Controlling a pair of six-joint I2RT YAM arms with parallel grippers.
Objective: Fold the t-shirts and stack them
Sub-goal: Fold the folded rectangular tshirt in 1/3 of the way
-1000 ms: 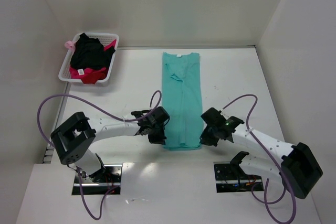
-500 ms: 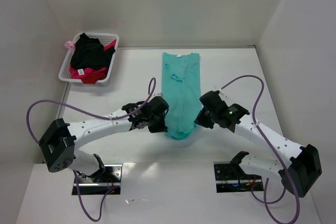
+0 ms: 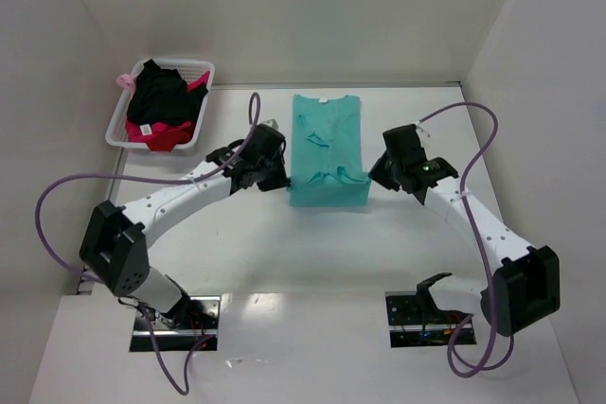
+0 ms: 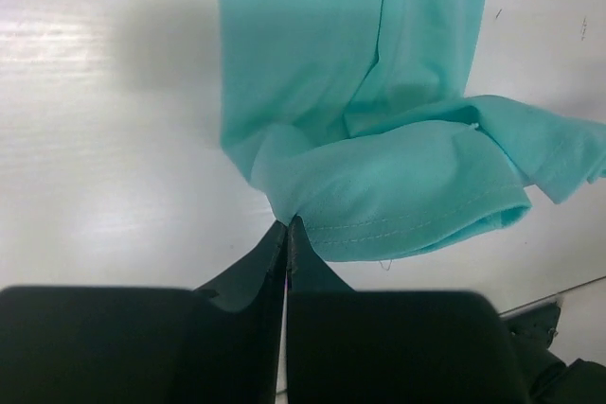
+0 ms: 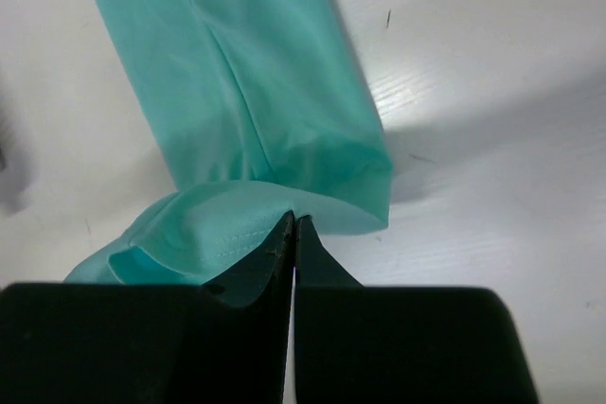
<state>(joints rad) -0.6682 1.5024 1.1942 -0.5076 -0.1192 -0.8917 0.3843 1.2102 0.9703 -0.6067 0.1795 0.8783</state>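
Note:
A teal t-shirt (image 3: 328, 150) lies on the white table, folded into a long strip, its near half doubled back toward the collar. My left gripper (image 3: 284, 180) is shut on the hem's left corner (image 4: 301, 210). My right gripper (image 3: 371, 175) is shut on the hem's right corner (image 5: 284, 210). Both hold the hem well above the lower layer, about halfway up the strip. The teal shirt also shows in the left wrist view (image 4: 379, 92) and the right wrist view (image 5: 246, 92).
A white basket (image 3: 203, 71) at the back left holds black, red and pink garments (image 3: 159, 101). Walls close the table at left, back and right. Purple cables (image 3: 66, 186) loop beside both arms.
Both grippers have carried the shirt's near hem away from the arm bases toward the collar, doubling the strip over itself. The shirt now looks about half as long.

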